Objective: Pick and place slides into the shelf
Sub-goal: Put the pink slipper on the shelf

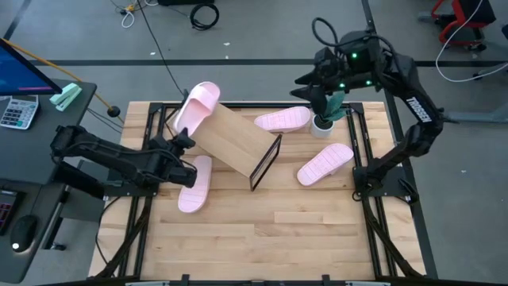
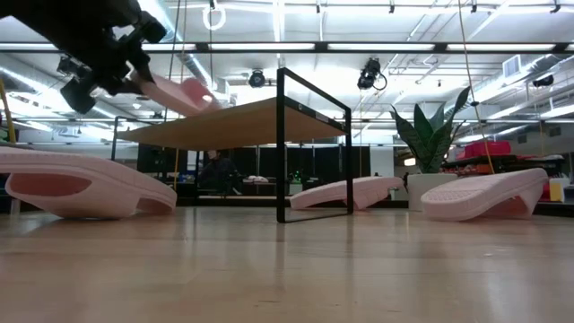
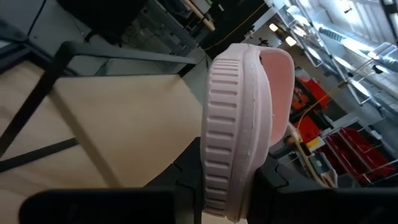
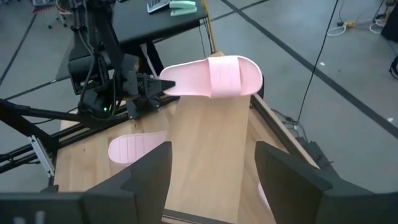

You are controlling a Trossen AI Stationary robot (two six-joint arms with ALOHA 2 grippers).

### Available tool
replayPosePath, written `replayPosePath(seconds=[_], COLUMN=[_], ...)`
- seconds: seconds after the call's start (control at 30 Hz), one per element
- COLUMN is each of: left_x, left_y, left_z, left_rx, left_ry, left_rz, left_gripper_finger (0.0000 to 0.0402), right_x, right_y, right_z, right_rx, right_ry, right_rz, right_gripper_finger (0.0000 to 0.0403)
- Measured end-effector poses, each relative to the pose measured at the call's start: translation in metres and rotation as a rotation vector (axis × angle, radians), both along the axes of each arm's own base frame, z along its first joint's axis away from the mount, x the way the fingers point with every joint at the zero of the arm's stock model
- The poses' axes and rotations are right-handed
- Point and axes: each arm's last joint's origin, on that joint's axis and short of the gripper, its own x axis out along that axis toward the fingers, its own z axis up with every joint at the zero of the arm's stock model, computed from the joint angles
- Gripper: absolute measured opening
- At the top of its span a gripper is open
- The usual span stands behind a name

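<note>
Right under the left pincer, clamped on one slide by its heel, the shelf runs lengthwise onward; right pincer hangs well off, released.

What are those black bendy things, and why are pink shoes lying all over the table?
The black bendy things are two robot arms. Each one ends in a gripper, a sort of two-finger pincher. There are four pictures: one from above, one from down at table height, and one from a little camera on each arm's wrist.

The pink shoes are foam slides. The left gripper is pinching one slide by its end and holding it at the far end of the shelf, a low wooden rack. Three more slides lie on the table: one near the left arm, two on the right. The right gripper waits, open and empty, near a small potted plant.
</note>
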Motion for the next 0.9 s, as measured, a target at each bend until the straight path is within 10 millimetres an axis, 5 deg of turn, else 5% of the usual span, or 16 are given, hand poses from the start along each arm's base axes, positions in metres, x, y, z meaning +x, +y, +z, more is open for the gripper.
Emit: replayPosePath(seconds=[0.33,0.9], left_x=[-0.004,-0.005], left_y=[0.001,-0.001], left_z=[-0.017,-0.016], left_rx=[-0.005,0.066], left_ry=[0.006,-0.003], left_rz=[-0.001,-0.003], left_gripper_finger=[0.0075,0.0075], right_x=[0.018,0.025], right_y=[-0.005,-0.007], right_z=[-0.010,-0.014], right_rx=[0.069,0.110], right_ry=[0.026,0.030], right_rz=[-0.029,-0.047], right_gripper_finger=[0.0232,0.0229])
